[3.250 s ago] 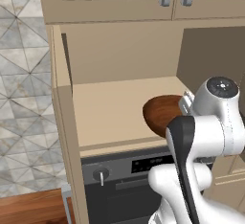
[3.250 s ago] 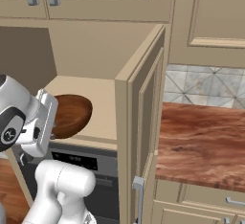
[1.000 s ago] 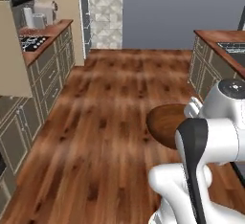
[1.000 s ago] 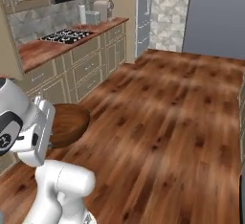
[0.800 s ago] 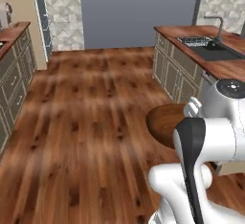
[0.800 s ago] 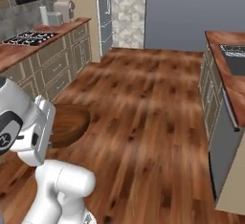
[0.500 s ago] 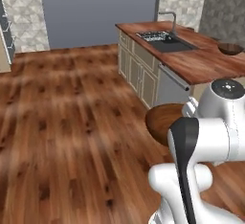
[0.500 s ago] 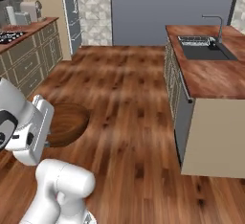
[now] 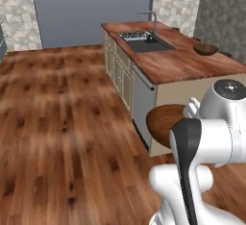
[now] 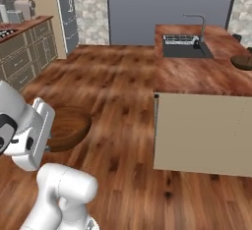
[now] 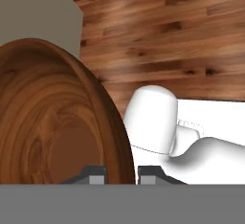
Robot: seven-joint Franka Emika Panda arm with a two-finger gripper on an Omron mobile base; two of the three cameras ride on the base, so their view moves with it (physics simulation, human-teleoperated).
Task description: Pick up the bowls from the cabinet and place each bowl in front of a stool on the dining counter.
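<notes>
**A:** Where does your carried bowl (image 11: 57,117) stand at present?

**B:** You have it in the tool (image 11: 122,174); in the hand view its rim runs down between the two dark finger tips, which are pinched nearly together on that thin wall, so the grip looks firm; in the left base view the same bowl shows as a brown disc just ahead of the white arm, off the floor and short of the dining surface (image 9: 178,63).

**A:** And the other bowl (image 9: 205,49)?

**B:** It sits on the far side of the reddish wood top, well apart from the black sink (image 9: 146,42) and the faucet (image 9: 153,21); in the right base view you see it at the right edge of the picture; I judge that one as placed, though whether a stool stands squarely before it I cannot tell.

**A:** So how much is left for you?

**B:** By my reckoning half is done; you face the beige end of the island, with the wooden floor (image 10: 113,76) between you and it; the held bowl is not yet over the top; you need to come alongside, reach across, and set it down before a second stool, apart from the first bowl; then release.
</notes>
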